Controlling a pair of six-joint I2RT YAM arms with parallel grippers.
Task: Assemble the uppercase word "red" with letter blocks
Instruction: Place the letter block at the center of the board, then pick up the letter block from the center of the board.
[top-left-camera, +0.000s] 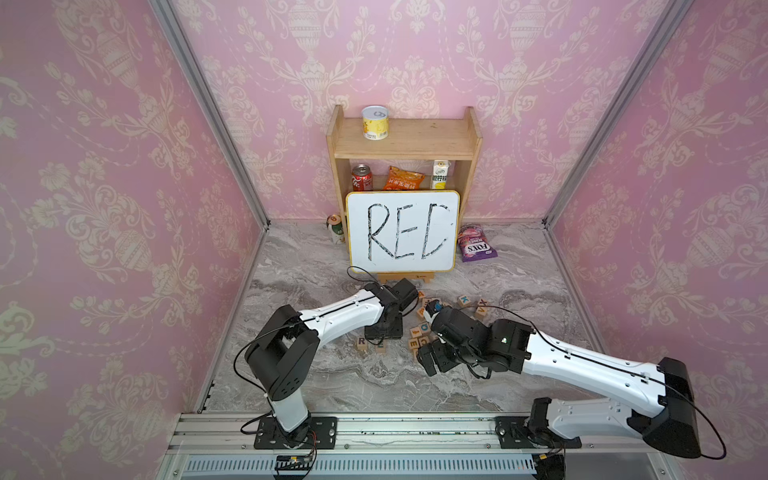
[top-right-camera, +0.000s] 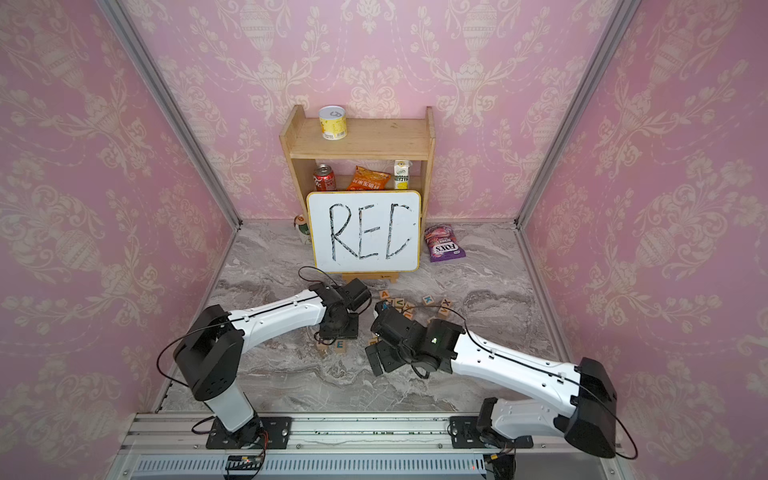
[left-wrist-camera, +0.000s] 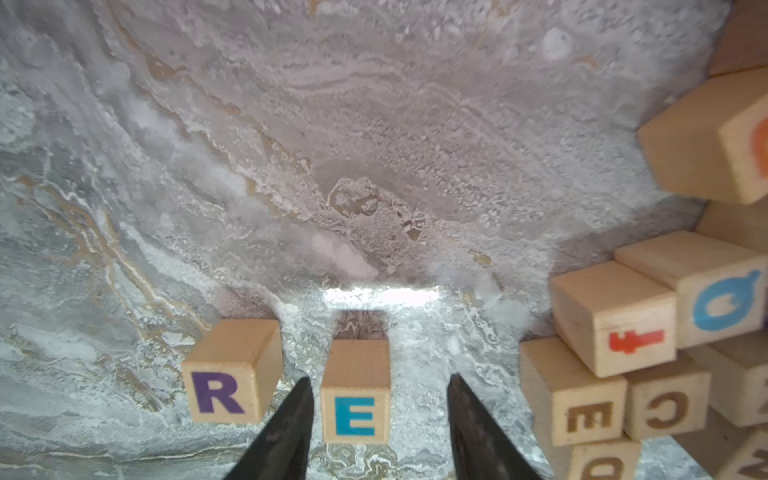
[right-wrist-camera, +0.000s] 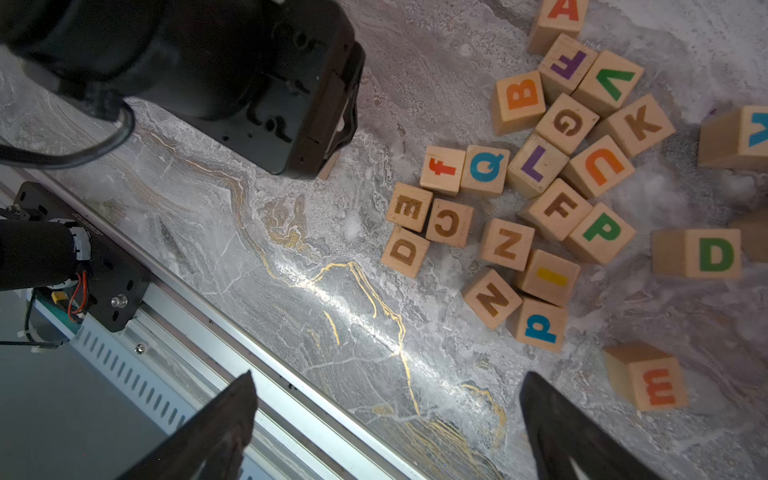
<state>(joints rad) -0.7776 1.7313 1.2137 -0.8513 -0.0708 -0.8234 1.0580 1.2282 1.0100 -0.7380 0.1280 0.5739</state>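
Counter (top-left-camera: 374, 374): grey marble; all the blocks lie on it, in front of both arms.
Board (top-left-camera: 402, 230): propped at the back with RED handwritten on it; it serves only as the model.
Pile (right-wrist-camera: 565, 122): loose blocks bunched together on the right arm's side.
Right claw (right-wrist-camera: 388, 376): wide open and empty, hanging over bare counter near the pile and touching nothing.
Left claw (left-wrist-camera: 380, 377): open and low at the counter, astride the E block. One finger (left-wrist-camera: 291, 415) sits in the gap between R and E, close to E. The other stands clear, so there is no grip.
R block (left-wrist-camera: 226, 374): purple letter, first in the row, turned a little.
E block (left-wrist-camera: 355, 390): bluish-green letter, just beside R with a small gap.
D block (right-wrist-camera: 712, 254): green letter up, at the pile's edge near the P block (right-wrist-camera: 602, 232), well apart from the row.
Done: two of the three letters appear placed, in reading order.
Left: D has to be fetched and set after E, which is probably the right claw's job since it is nearer. The left claw needs to lift away without nudging E. R may want squaring.
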